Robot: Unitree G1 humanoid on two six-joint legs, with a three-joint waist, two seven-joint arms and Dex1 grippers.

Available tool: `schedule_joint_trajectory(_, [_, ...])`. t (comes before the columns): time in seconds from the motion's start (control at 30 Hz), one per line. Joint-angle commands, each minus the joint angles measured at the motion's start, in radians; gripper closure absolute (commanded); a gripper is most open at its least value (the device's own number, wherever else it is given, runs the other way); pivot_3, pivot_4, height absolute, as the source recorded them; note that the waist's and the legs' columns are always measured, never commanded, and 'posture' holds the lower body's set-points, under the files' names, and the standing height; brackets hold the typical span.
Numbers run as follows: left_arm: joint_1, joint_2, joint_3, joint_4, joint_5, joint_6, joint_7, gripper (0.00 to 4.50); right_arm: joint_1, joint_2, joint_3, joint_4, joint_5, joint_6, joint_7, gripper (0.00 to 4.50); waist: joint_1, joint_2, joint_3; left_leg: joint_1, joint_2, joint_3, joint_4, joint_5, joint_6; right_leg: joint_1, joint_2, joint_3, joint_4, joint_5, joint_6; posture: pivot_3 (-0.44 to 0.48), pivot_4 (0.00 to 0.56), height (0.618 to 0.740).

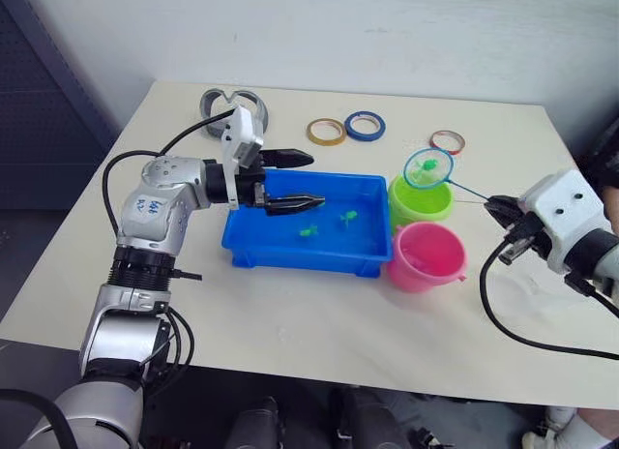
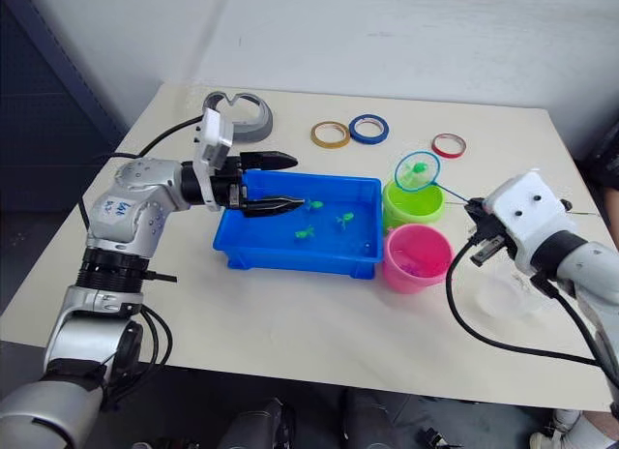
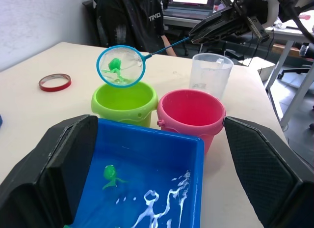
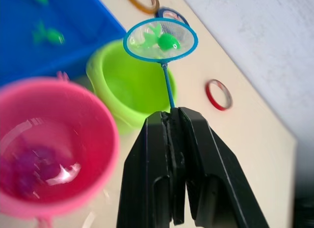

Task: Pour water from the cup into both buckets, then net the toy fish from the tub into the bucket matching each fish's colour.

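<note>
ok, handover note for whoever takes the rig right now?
Right gripper: jaws shut on the net handle, hoop over the green bucket, one green fish in the mesh.
Left gripper: jaws open, empty, over the tub.
Pink bucket holds water; the cup stands to the right of it.
Left: drop this fish into green, then net the three green fish in the tub.
</note>
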Motion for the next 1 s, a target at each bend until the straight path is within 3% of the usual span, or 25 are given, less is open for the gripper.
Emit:
schedule_joint_trajectory(0.03, [-0.025, -0.001, 0.006, -0.020, 0.001, -0.021, -0.006, 0.06, 0.013, -0.098, 0.060, 0.071, -0.250, -0.251, -0.023, 4.50, 0.000, 0.000, 0.000, 0.000, 0.000, 0.000, 0.000, 0.000, 0.000, 0.000, 0.000, 0.000, 0.000, 0.000, 0.000, 0.000, 0.150, 0.740])
schedule_joint_trajectory(0.17, [-0.018, 0.001, 0.006, -0.032, 0.000, -0.021, -0.002, 0.06, 0.000, -0.270, 0.160, 0.204, -0.593, -0.611, -0.122, 4.50, 0.000, 0.001, 0.000, 0.000, 0.000, 0.001, 0.001, 0.000, 0.000, 0.000, 0.000, 0.001, 0.000, 0.000, 0.000, 0.000, 0.150, 0.740])
schedule_joint_trajectory(0.27, [-0.010, 0.005, 0.011, -0.036, -0.002, -0.022, 0.000, 0.06, -0.025, -0.324, 0.182, 0.288, -0.712, -0.752, -0.182, 4.50, 0.001, 0.001, 0.000, 0.000, 0.000, 0.001, 0.001, 0.000, 0.000, -0.001, 0.000, 0.001, 0.000, 0.000, 0.000, 0.000, 0.150, 0.740])
schedule_joint_trajectory(0.67, [-0.016, 0.028, 0.023, -0.016, 0.005, -0.039, 0.003, 0.06, -0.129, -0.351, 0.209, 0.437, -0.821, -1.024, -0.175, 4.50, 0.000, 0.001, 0.000, 0.000, 0.000, 0.001, 0.002, 0.001, -0.001, 0.000, 0.000, 0.001, 0.001, 0.000, 0.000, 0.000, 0.150, 0.740])
schedule_joint_trajectory(0.87, [-0.012, 0.037, 0.025, -0.021, 0.006, -0.043, 0.003, 0.06, -0.214, -0.348, 0.226, 0.508, -0.845, -1.063, -0.180, 4.50, -0.006, 0.001, 0.000, 0.000, 0.000, 0.002, 0.004, 0.000, -0.001, 0.000, 0.000, 0.001, 0.002, 0.000, 0.000, 0.000, 0.150, 0.740])
schedule_joint_trajectory(0.97, [-0.009, 0.046, 0.027, -0.024, 0.009, -0.045, 0.004, 0.06, -0.240, -0.320, 0.215, 0.518, -0.814, -1.038, -0.165, 4.50, -0.011, 0.001, 0.000, 0.000, 0.000, 0.002, 0.004, 0.001, -0.001, 0.000, 0.000, 0.001, 0.002, 0.000, 0.000, 0.000, 0.150, 0.740])
schedule_joint_trajectory(1.0, [-0.008, 0.052, 0.030, -0.026, 0.009, -0.044, 0.002, 0.06, -0.248, -0.282, 0.200, 0.517, -0.726, -0.984, -0.127, 4.50, -0.014, 0.001, 0.000, 0.000, 0.000, 0.002, 0.004, 0.000, -0.001, 0.000, 0.000, 0.001, 0.002, 0.000, 0.000, 0.000, 0.150, 0.740])
